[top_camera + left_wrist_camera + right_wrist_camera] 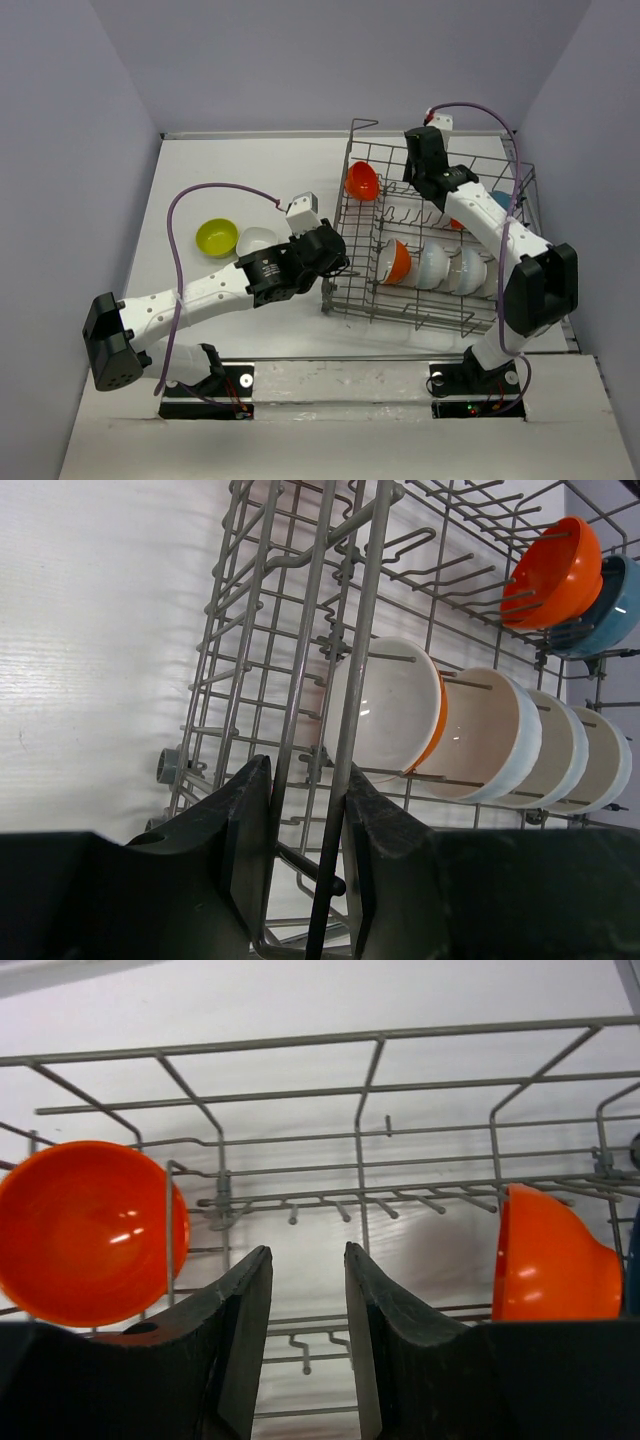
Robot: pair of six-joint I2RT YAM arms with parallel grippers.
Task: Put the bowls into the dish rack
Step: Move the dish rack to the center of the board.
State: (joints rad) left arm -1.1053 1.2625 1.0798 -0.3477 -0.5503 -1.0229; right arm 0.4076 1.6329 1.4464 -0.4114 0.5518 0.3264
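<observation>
Left gripper [306, 772]: jaws astride dish rack [420, 225] wall wires; grip cannot be told
Right gripper [306, 1255]: jaws apart, empty

White tabletop [250, 170], matte, faint horizontal streaks, fills the middle of the top view. Lavender-grey back wall [330, 60] rises from its far edge. Left wall [60, 180] and right wall [600, 130] are the same colour and slant inward toward the back. A pale seam strip [250, 133] runs where the tabletop meets the back wall. A separate white ledge [340, 375] lies along the near edge, with a plain white panel [330, 445] below it. In the left wrist view the tabletop [90, 630] is brightly lit, with a sliver of wall [605, 492] at the top right corner. In the right wrist view the tabletop [300, 1000] is the blurry background.
</observation>
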